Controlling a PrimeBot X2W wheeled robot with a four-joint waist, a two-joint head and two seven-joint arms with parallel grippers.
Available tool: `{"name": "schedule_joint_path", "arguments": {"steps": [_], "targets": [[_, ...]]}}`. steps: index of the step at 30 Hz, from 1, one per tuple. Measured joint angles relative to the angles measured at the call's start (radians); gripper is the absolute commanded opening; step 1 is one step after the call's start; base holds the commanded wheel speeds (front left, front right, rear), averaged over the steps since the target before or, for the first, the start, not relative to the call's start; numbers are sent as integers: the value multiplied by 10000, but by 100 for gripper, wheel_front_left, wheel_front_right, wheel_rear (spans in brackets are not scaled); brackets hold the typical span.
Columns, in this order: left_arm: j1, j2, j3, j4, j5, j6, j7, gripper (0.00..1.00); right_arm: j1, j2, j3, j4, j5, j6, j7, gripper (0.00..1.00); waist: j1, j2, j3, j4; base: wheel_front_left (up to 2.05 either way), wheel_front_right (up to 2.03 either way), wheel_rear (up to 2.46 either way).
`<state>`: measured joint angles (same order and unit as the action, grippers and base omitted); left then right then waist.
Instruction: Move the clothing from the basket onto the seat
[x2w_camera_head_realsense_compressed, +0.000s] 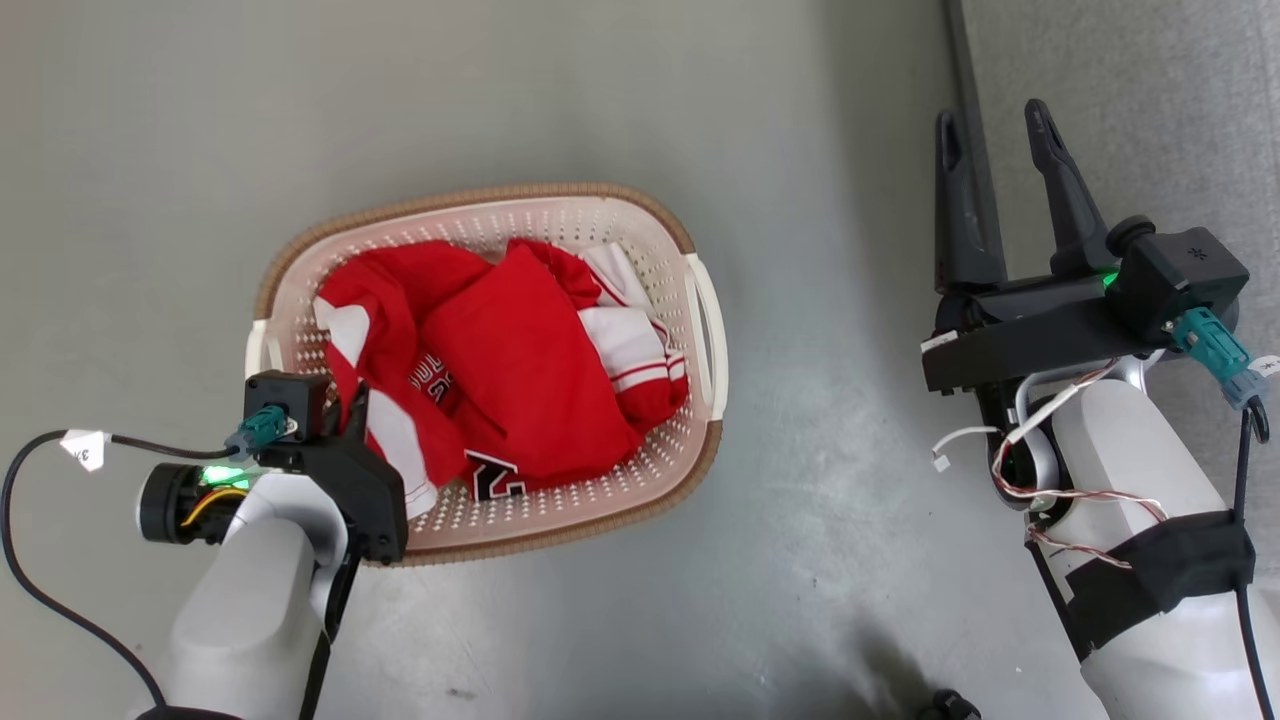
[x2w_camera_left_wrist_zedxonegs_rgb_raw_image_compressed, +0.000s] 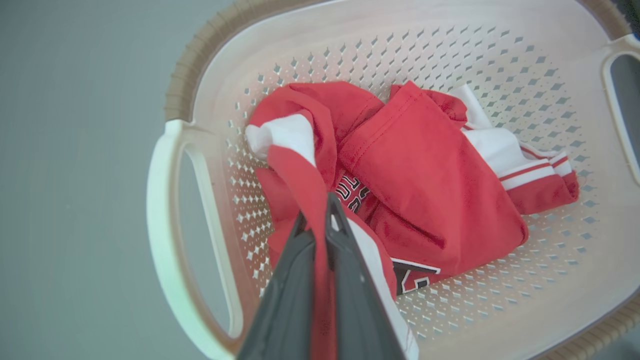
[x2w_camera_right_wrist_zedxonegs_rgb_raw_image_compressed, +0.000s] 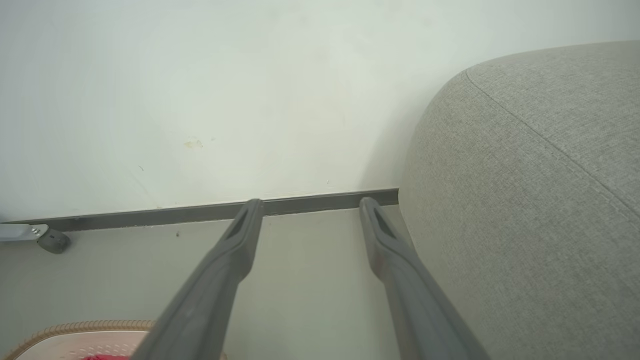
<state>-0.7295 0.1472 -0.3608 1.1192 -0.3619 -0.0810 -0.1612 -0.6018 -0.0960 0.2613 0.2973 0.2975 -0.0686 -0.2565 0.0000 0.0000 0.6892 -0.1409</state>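
Left wrist view: the left tool (x2w_camera_left_wrist_zedxonegs_rgb_raw_image_compressed: 316, 215) is clamped on a raised red fold of the red jerseys (x2w_camera_left_wrist_zedxonegs_rgb_raw_image_compressed: 425, 190), which lie bunched inside the cream laundry basket (x2w_camera_left_wrist_zedxonegs_rgb_raw_image_compressed: 165, 165). Head view: the basket stands on the grey floor (x2w_camera_head_realsense_compressed: 600, 90). The right tool (x2w_camera_head_realsense_compressed: 990, 115) hangs with fingers apart, empty, near the grey sofa cushion (x2w_camera_right_wrist_zedxonegs_rgb_raw_image_compressed: 525, 200).

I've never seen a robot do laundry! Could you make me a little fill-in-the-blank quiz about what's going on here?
1. The left gripper is shut on a fold of the ____ jerseys.
2. Unlike it, the right gripper is ____ and holds nothing.
3. The jerseys lie in a basket with ____ side handles.
4. The seat is upholstered in ____ fabric.
Missing words: red; open; white; grey.
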Motion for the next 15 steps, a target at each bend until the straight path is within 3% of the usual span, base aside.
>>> {"name": "schedule_joint_path", "arguments": {"steps": [15], "targets": [[454,-669,368,-270,-610,-261,-828,0,539,-86,-435,986,12,395,0,100,-1,-1,-1669,256,0,0,0]]}}
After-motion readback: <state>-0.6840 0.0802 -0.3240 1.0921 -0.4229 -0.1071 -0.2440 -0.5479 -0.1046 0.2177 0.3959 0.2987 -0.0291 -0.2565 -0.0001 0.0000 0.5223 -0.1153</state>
